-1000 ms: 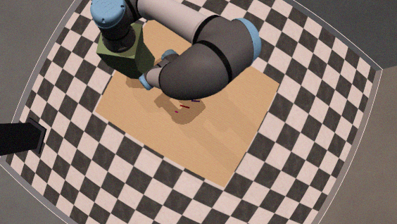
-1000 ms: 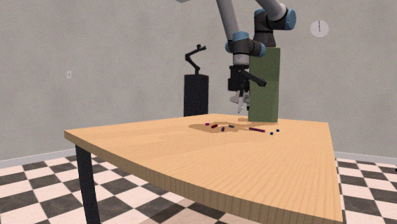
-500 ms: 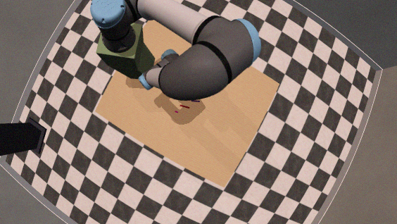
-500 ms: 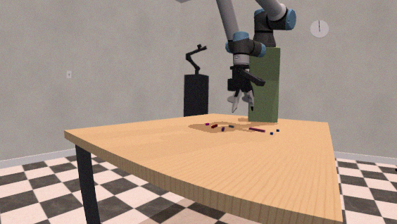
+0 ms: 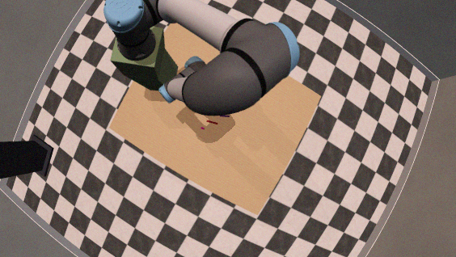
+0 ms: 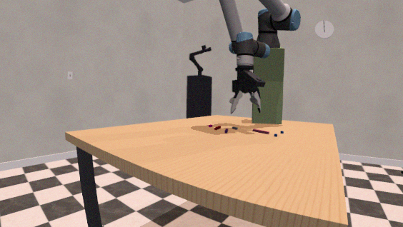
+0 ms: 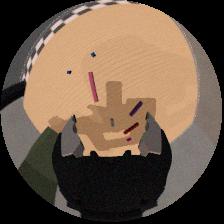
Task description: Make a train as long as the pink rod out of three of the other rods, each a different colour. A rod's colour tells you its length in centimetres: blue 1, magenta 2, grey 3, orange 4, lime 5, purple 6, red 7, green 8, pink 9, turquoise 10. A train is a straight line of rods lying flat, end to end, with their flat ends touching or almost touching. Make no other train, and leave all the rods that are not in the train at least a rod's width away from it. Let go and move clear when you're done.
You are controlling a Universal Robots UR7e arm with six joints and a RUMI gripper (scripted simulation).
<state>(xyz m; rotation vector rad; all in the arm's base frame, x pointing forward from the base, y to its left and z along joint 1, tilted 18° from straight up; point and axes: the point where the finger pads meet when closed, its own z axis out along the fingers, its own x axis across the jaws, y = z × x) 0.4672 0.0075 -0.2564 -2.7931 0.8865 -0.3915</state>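
Evidently, no rod is held: the tool [image 6: 246, 111] [image 7: 110, 114] is spread wide and raised above the tabletop [image 5: 251, 178] [image 6: 171, 157] [image 7: 155, 60]. The pink rod [image 6: 261, 131] [image 7: 93, 87] lies flat, apart from the scattered rods, and no train is formed. By the colour code, purple, magenta and blue should be needed.

The magenta rod [image 5: 202, 128] [image 6: 210, 125] [image 7: 129, 140] lies just beside the red rod [image 5: 212, 122] [image 6: 217, 128] [image 7: 131, 128], so the red could be knocked by a wide-set descent. The purple rod [image 5: 225, 115] [image 6: 226, 130] [image 7: 136, 108] lies on the red's other side, angled, and a skewed joint could result if it is gripped without the wrist being turned to match. A blue rod [image 6: 276, 135] [image 7: 93, 54] and its twin [image 6: 282, 132] [image 7: 69, 72] are tiny and could be tipped or flicked off by an off-centre pinch. If the train is built amid this group, the required clearance could be lost to the red or to the grey rod [image 6: 234, 128] [image 7: 112, 122]. Finished joints could also be dragged open by a sideways release.

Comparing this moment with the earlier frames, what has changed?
The hand has turned: in the exterior view its fingers showed nearly one behind the other a second ago and now stand spread side by side. It has taken hold of nothing and hangs open above the table. The rods lie as they did, with no train made.
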